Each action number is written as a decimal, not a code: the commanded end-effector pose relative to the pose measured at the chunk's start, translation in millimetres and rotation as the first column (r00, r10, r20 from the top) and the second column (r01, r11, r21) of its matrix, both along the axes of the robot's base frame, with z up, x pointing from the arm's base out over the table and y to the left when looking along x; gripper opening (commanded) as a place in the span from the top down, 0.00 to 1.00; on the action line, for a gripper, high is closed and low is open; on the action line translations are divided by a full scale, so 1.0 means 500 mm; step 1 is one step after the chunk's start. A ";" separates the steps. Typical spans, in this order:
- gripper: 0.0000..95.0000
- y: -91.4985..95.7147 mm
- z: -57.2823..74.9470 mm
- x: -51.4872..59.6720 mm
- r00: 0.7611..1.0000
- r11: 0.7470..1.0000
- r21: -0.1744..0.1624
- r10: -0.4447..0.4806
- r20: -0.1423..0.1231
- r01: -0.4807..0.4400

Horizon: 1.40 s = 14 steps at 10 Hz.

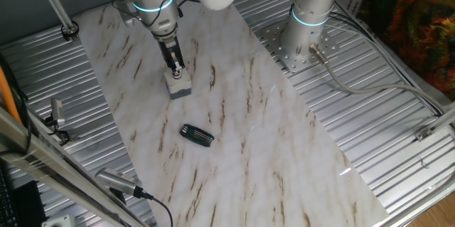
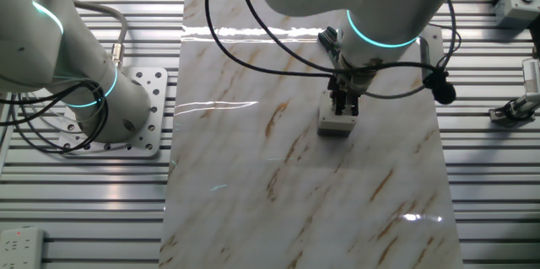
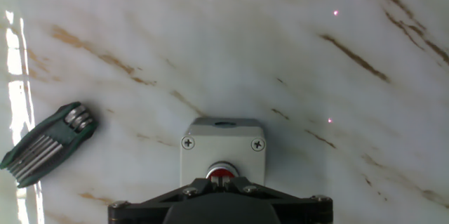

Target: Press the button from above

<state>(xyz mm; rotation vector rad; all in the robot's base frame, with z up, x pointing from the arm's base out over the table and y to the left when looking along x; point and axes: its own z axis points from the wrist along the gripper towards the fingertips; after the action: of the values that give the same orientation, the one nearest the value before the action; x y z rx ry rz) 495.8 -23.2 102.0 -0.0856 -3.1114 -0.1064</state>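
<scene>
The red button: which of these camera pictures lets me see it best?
The hand view. There the red button shows in its white square housing with corner screws, though the tool covers its lower edge. In one fixed view the tool hides the button; only the housing shows. The other fixed view shows the housing and a bit of the red button.

Bare marble table (image 1: 270, 156) around button (image 3: 222, 171), hex-key set (image 1: 196, 135) well apart

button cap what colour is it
Red, set in a light grey-white square housing; the hand view shows the button best, partly under the gripper.
</scene>
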 end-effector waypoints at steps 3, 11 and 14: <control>1.00 0.005 -0.058 -0.003 1.000 1.000 -0.028 0.002 0.002 -0.002; 1.00 -0.002 0.032 0.014 0.999 1.000 -0.026 -0.003 -0.037 0.002; 1.00 -0.002 0.027 0.014 1.000 0.999 -0.036 0.000 -0.024 -0.001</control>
<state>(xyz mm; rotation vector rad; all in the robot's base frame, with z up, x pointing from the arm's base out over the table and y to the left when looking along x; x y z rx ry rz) 500.8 -24.2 113.3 -0.0890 -3.0983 -0.0476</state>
